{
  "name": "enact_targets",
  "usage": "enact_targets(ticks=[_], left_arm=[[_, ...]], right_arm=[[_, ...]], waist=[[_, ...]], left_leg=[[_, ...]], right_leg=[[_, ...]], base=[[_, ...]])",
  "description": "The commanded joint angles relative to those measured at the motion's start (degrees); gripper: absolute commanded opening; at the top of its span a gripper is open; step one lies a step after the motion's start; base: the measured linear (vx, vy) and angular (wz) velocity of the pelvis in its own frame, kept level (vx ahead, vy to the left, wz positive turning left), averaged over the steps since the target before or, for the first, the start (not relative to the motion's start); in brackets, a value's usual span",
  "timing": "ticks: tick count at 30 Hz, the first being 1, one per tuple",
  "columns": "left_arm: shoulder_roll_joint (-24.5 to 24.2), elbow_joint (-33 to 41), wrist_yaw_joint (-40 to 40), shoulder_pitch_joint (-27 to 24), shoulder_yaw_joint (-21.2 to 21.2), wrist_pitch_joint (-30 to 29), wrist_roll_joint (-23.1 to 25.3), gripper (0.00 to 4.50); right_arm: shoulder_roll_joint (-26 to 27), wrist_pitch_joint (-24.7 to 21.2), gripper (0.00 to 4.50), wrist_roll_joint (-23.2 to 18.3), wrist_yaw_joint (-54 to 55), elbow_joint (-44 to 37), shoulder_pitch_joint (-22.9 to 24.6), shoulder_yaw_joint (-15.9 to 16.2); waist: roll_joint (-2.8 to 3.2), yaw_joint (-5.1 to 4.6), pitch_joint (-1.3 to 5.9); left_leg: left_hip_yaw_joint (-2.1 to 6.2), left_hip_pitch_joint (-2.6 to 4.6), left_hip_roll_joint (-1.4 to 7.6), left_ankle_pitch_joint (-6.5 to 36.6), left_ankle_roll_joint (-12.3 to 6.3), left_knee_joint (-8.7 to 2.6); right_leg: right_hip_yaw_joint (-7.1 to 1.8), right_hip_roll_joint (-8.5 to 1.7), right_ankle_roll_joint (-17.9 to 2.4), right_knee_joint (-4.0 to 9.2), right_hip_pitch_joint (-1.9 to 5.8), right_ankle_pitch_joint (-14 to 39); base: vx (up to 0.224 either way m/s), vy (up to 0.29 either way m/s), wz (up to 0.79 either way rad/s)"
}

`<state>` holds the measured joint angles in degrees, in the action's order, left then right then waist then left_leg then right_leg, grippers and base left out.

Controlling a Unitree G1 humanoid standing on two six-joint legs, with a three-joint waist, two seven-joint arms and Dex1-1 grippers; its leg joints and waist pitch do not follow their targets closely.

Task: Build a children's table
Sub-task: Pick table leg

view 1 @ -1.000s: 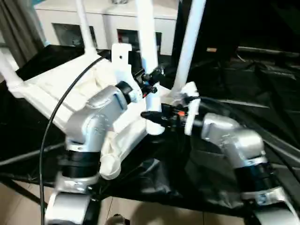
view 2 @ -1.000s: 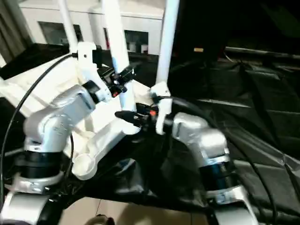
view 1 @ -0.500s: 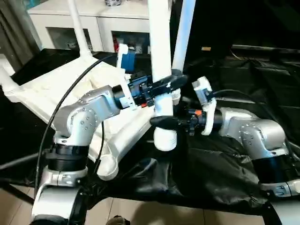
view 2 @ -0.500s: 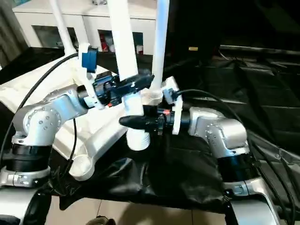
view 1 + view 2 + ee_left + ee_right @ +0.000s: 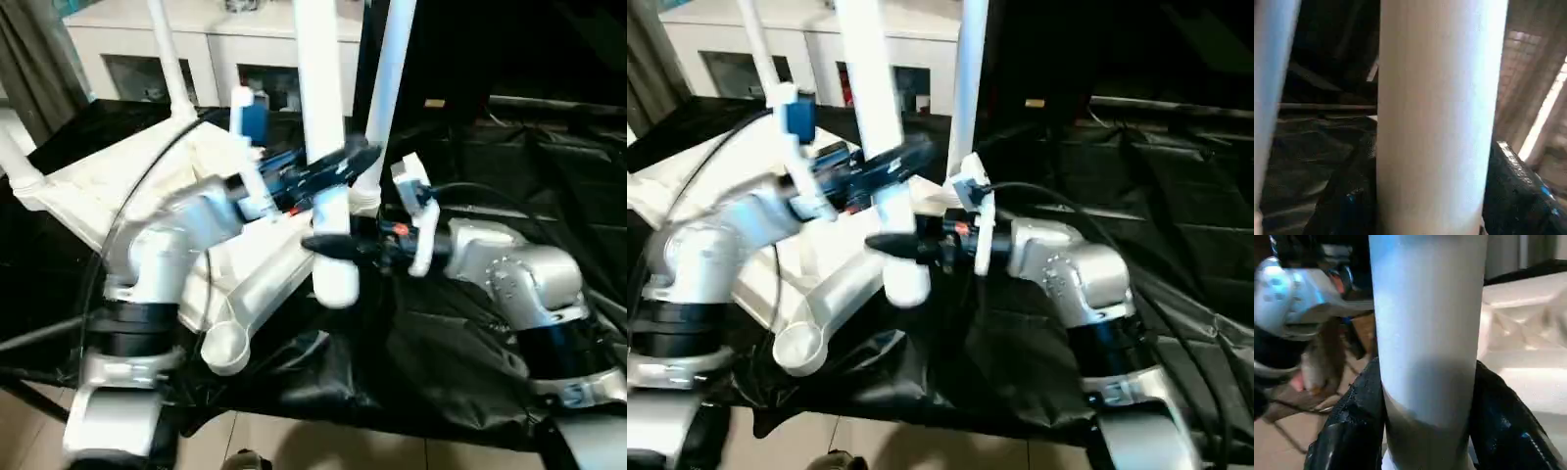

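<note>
the loose round tapering white plastic leg [image 5: 326, 176] now hangs higher than half a second ago, upright above the black sheet [image 5: 460, 343]. left gripper [image 5: 338, 166] and right gripper [image 5: 328, 245] both clasp it, beside the upturned white ribbed tabletop [image 5: 127, 196].

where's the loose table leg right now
The loose leg stands upright at the middle of the left eye view, between the left pincer and the right pincer, over the black cloth just right of the upturned tabletop.

held leg [image 5: 323, 127] top cropped, left forearm [image 5: 167, 255] blurred
</note>
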<state>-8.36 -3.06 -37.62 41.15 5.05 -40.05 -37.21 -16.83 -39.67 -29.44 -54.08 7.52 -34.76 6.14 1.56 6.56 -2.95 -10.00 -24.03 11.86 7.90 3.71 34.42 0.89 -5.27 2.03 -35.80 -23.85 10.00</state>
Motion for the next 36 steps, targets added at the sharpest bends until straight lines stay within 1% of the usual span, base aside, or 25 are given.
enact_targets(ticks=[1,2,3,4,5,7,8,9,10,11,12,13,14,15,18,19,20,22,24,25,27,29,30,34,36], left_arm=[[0.3,0.0,6.4,1.8,-0.2,1.2,3.7,3.02],[1.8,-0.2,11.8,1.8,0.7,0.3,5.1,3.02],[2.6,-0.2,13.9,1.8,1.2,0.1,5.5,3.02],[2.6,-0.2,13.9,1.8,1.2,0.1,5.5,3.02],[4.5,0.2,18.3,1.4,1.6,0.1,6.7,3.02],[6.4,0.9,21.1,0.7,1.9,-0.2,6.9,2.83],[7.9,1.3,22.4,0.4,1.9,-0.3,6.7,2.72],[9.0,1.5,23.3,0.1,1.9,-0.5,6.3,2.65],[9.0,1.5,23.3,0.1,1.9,-0.5,6.3,2.62],[9.8,1.6,23.5,-0.3,1.6,-0.9,6.0,2.53],[10.5,1.6,24.0,-0.5,1.1,-1.1,6.0,2.53],[11.4,1.4,25.1,-0.7,0.7,-1.2,6.2,2.26],[12.1,0.7,26.7,-0.2,0.9,-0.4,6.9,2.20],[12.2,0.6,27.0,-0.1,1.1,-0.3,7.0,2.19],[12.4,0.2,27.8,0.7,1.6,1.1,7.6,2.09],[12.3,0.3,27.7,0.7,1.6,1.3,7.6,2.09],[11.8,0.8,26.9,0.9,1.7,2.2,7.6,2.03],[11.3,1.4,26.5,0.9,1.9,2.3,7.5,2.02],[11.1,1.7,26.5,0.9,1.9,2.1,7.6,1.99],[10.9,1.8,26.6,0.9,2.0,2.3,7.7,1.98],[10.6,1.8,26.5,0.9,2.2,2.5,7.6,1.92],[10.6,1.8,26.5,0.9,2.3,2.6,7.6,1.86],[10.7,1.8,26.5,0.9,2.2,2.7,7.6,1.86],[10.5,2.1,26.2,0.8,1.8,3.4,7.7,1.86],[10.1,1.9,26.4,1.1,2.2,4.0,7.9,1.86]], right_arm=[[0.9,1.7,1.89,1.8,3.3,0.7,0.7,-1.0],[2.9,3.1,1.88,2.2,6.7,0.9,0.9,-2.1],[3.6,3.4,1.88,2.2,7.8,1.0,1.0,-2.5],[3.6,3.4,1.88,2.2,7.8,1.0,1.0,-2.5],[5.1,4.9,1.88,3.2,10.1,0.8,1.4,-2.0],[6.5,6.0,1.88,4.6,12.7,0.4,2.0,-1.3],[7.0,6.4,1.88,5.3,13.8,0.1,2.2,-1.0],[7.2,6.5,1.88,5.6,14.4,-0.4,2.4,-0.8],[7.2,6.5,1.88,5.6,14.4,-0.4,2.4,-0.8],[7.4,6.6,1.88,5.8,15.0,-0.8,2.5,-0.8],[7.7,6.7,1.88,6.0,15.4,-1.1,2.6,-0.9],[8.0,7.3,1.88,6.7,16.4,-1.3,2.7,-1.0],[8.0,8.1,1.88,7.6,17.5,-1.5,2.7,-1.1],[8.0,8.2,1.88,7.7,17.7,-1.5,2.7,-1.1],[8.1,8.8,1.87,8.0,18.5,-1.6,2.8,-1.5],[8.2,8.9,1.87,8.1,18.7,-1.6,2.9,-1.5],[8.4,10.1,1.87,8.6,19.5,-1.7,3.0,-1.9],[8.9,12.5,1.87,9.2,20.2,-1.3,3.2,-2.3],[9.3,13.7,2.43,9.1,20.1,-1.0,3.5,-2.7],[9.4,15.0,2.57,9.0,19.1,-0.8,3.9,-2.7],[9.3,17.7,2.78,9.4,18.1,-0.4,4.8,-2.2],[9.3,18.6,2.98,9.6,18.0,-0.3,5.0,-2.2],[9.1,19.4,3.03,9.8,17.5,-0.3,5.2,-1.9],[8.6,23.9,3.38,11.0,15.7,0.3,6.3,-1.2],[7.7,29.7,3.50,13.0,14.5,1.0,7.2,-0.2]], waist=[[-0.83,0.10,4.26],[-0.63,0.15,4.35],[-0.84,-0.01,4.31],[-0.64,0.00,4.39],[-0.07,-0.12,4.44],[-0.31,-0.04,4.55],[0.35,-0.19,4.52],[0.63,-0.17,4.58],[0.28,-0.08,4.58],[0.26,-0.05,4.63],[1.60,0.05,4.67],[1.58,-0.20,4.64],[0.99,-0.34,4.66],[1.55,-0.26,4.70],[1.00,-0.35,4.56],[1.16,-0.28,4.61],[0.92,-0.27,4.58],[0.99,-0.30,4.57],[0.82,-0.40,4.53],[1.03,-0.32,4.50],[0.66,-0.22,4.54],[0.82,-0.19,4.53],[0.40,-0.24,4.52],[0.40,-0.15,4.55],[0.16,-0.13,4.49]], left_leg=[[-0.11,1.85,0.17,15.5,2.85,-4.27],[-0.08,1.91,0.12,15.5,3.02,-4.20],[-0.09,1.80,0.06,15.6,2.97,-4.22],[-0.03,1.73,-0.05,15.1,2.94,-4.21],[0.00,1.76,0.06,15.0,3.16,-4.16],[0.02,1.74,-0.05,14.5,2.97,-4.10],[0.02,1.78,-0.02,14.7,3.02,-4.09],[0.10,1.77,-0.14,14.6,3.09,-4.00],[0.01,1.85,-0.12,14.7,2.92,-3.98],[0.01,1.76,-0.17,14.4,2.51,-4.01],[0.19,1.83,-0.14,14.5,2.74,-4.01],[0.22,1.88,-0.18,15.5,2.77,-4.00],[0.16,1.82,-0.17,15.4,2.56,-4.02],[0.25,1.84,-0.19,15.3,2.47,-4.01],[0.10,1.68,-0.21,15.2,1.73,-4.04],[0.15,1.69,-0.21,15.0,1.74,-4.00],[0.11,1.62,-0.16,14.8,1.64,-4.04],[0.11,1.62,-0.16,15.0,1.64,-4.06],[0.09,1.70,-0.08,15.2,1.54,-4.09],[0.09,1.74,-0.04,15.4,1.56,-4.12],[-0.05,1.80,-0.02,15.1,1.29,-4.03],[-0.03,1.72,-0.07,14.7,1.23,-4.04],[-0.08,1.66,-0.07,14.5,1.08,-4.06],[-0.10,1.56,-0.09,14.1,0.44,-3.98],[-0.18,1.52,-0.06,14.0,0.19,-3.91]], right_leg=[[-0.45,-1.36,-8.3,4.52,2.26,14.5],[-0.42,-1.37,-8.2,4.39,2.28,14.5],[-0.42,-1.33,-8.0,4.53,2.21,14.6],[-0.33,-1.28,-8.1,4.51,2.36,14.1],[-0.38,-1.13,-8.2,4.51,2.18,12.8],[-0.28,-1.07,-8.8,4.33,2.36,11.0],[-0.27,-0.93,-9.0,4.41,2.19,10.0],[-0.23,-0.93,-9.2,4.28,2.31,9.4],[-0.21,-0.87,-9.5,4.39,2.41,8.6],[-0.21,-0.91,-9.7,4.31,2.59,8.3],[-0.20,-0.92,-9.8,4.14,2.47,8.0],[-0.14,-0.79,-9.7,4.35,2.50,7.7],[-0.10,-0.74,-9.7,4.44,2.67,7.2],[-0.08,-0.79,-9.7,4.39,2.71,7.0],[-0.11,-0.89,-9.2,4.82,2.70,9.7],[-0.12,-0.92,-9.3,4.69,2.71,9.6],[-0.13,-0.94,-9.2,4.74,2.64,9.7],[-0.12,-0.98,-9.1,4.72,2.54,10.3],[-0.15,-0.95,-9.1,4.75,2.44,10.7],[-0.15,-0.97,-9.1,4.73,2.36,10.8],[-0.19,-0.96,-8.9,4.80,2.31,10.9],[-0.18,-0.92,-8.8,4.76,2.37,10.5],[-0.18,-0.90,-8.8,4.77,2.45,10.2],[-0.19,-1.05,-8.8,4.73,2.50,10.4],[-0.20,-1.11,-8.6,4.82,2.41,11.4]], base=[[0.000,0.000,0.00],[0.000,0.000,0.00],[0.000,0.000,0.00],[0.000,0.000,0.00],[0.000,0.000,0.00],[0.000,0.000,0.00],[0.000,0.000,0.00],[0.000,0.000,0.00],[0.000,0.000,0.00],[0.000,0.000,0.00],[0.000,0.000,0.00],[0.000,0.000,0.00],[0.000,0.000,0.00],[0.000,0.000,0.00],[0.000,0.000,0.00],[0.000,0.000,0.00],[0.000,0.000,0.00],[0.000,0.000,0.00],[0.000,0.000,0.00],[0.000,0.000,0.00],[0.000,0.000,0.00],[0.000,0.000,0.00],[0.000,0.000,0.00],[0.000,0.000,0.00],[0.000,0.000,0.00]])
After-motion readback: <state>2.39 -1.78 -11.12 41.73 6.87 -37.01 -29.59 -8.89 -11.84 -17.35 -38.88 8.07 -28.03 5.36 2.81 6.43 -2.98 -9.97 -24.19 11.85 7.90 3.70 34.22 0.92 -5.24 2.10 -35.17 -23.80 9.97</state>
